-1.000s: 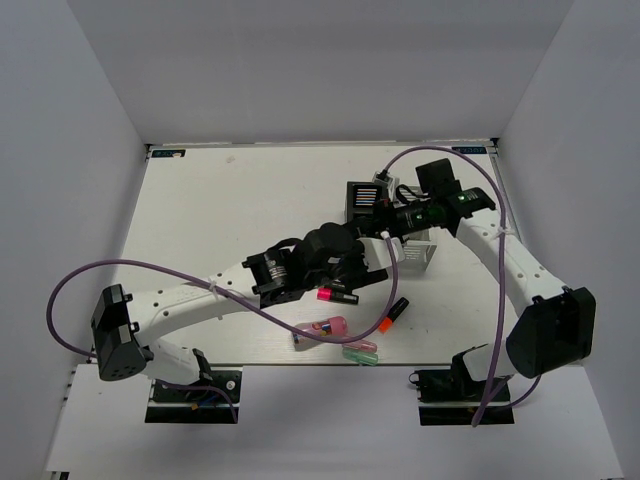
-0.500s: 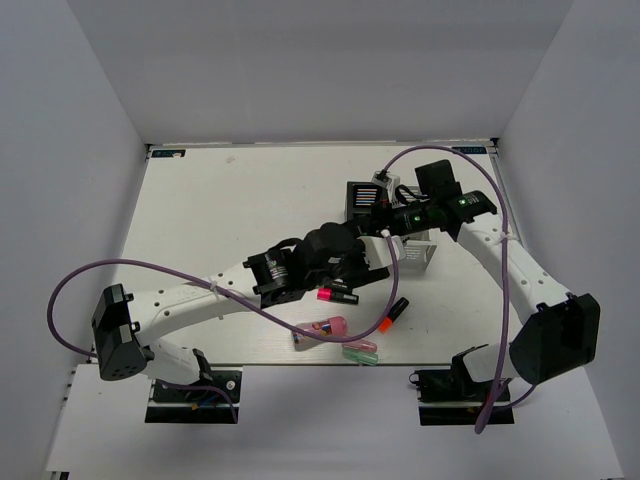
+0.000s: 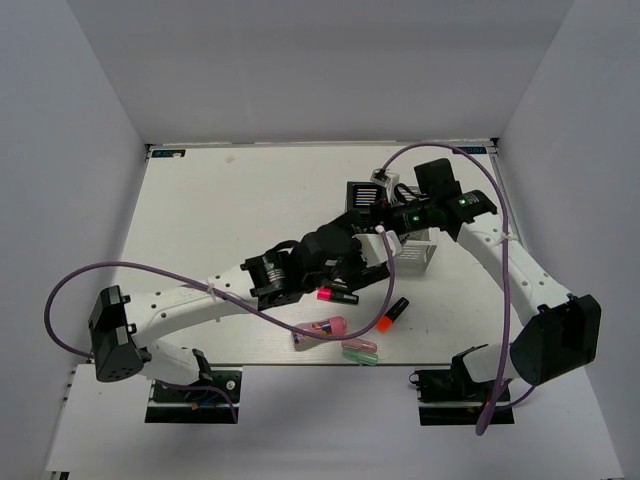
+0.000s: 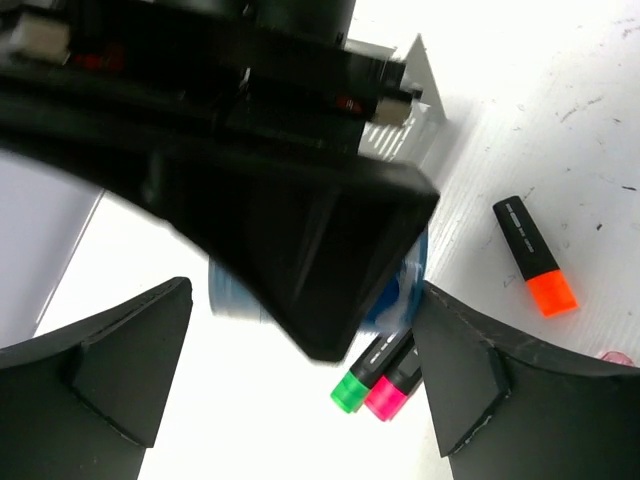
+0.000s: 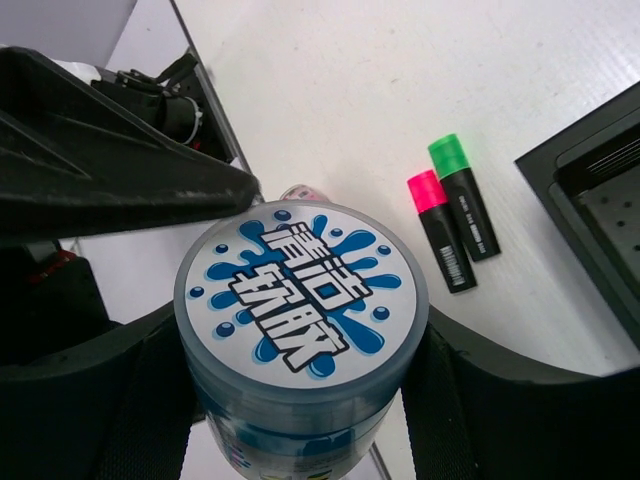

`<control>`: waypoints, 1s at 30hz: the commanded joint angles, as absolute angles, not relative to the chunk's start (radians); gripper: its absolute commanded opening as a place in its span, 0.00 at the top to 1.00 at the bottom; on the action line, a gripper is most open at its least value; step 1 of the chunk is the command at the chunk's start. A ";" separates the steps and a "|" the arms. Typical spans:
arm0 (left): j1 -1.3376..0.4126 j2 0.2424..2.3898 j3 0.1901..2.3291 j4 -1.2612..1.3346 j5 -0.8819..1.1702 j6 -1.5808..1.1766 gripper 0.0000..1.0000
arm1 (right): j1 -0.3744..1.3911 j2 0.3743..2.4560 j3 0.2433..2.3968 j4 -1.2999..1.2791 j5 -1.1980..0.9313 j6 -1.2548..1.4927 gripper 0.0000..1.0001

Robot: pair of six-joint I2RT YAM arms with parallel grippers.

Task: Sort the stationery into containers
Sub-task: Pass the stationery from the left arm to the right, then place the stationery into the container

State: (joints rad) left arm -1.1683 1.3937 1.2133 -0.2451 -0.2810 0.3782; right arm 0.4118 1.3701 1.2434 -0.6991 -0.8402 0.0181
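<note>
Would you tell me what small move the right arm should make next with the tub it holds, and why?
Probably slide the right gripper sideways toward the black bin. It grips the round blue-labelled tub over the table, beside the pink-capped marker and green-capped marker, with the bin's rim off to one side.

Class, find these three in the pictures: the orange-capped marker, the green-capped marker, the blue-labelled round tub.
orange-capped marker (image 4: 535,255): left wrist view, on its black barrel.
green-capped marker (image 5: 466,205): right wrist view, on its black barrel.
blue-labelled round tub (image 5: 300,298): right wrist view, middle of its printed lid.
</note>
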 commanded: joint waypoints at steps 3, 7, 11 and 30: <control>-1.167 1.276 1.186 -0.229 -0.350 0.344 0.00 | 0.414 1.391 1.341 -0.670 -0.816 -0.035 1.00; -1.166 1.256 1.149 -0.232 -0.365 0.342 0.00 | 0.414 1.413 1.361 -0.669 -0.819 -0.025 1.00; -1.166 1.220 1.126 -0.265 -0.380 0.327 0.00 | 0.413 1.423 1.405 -0.672 -0.767 -0.049 1.00; -1.167 0.640 0.798 -0.616 -0.638 0.042 0.00 | 0.370 1.549 1.290 0.039 -0.727 -0.342 1.00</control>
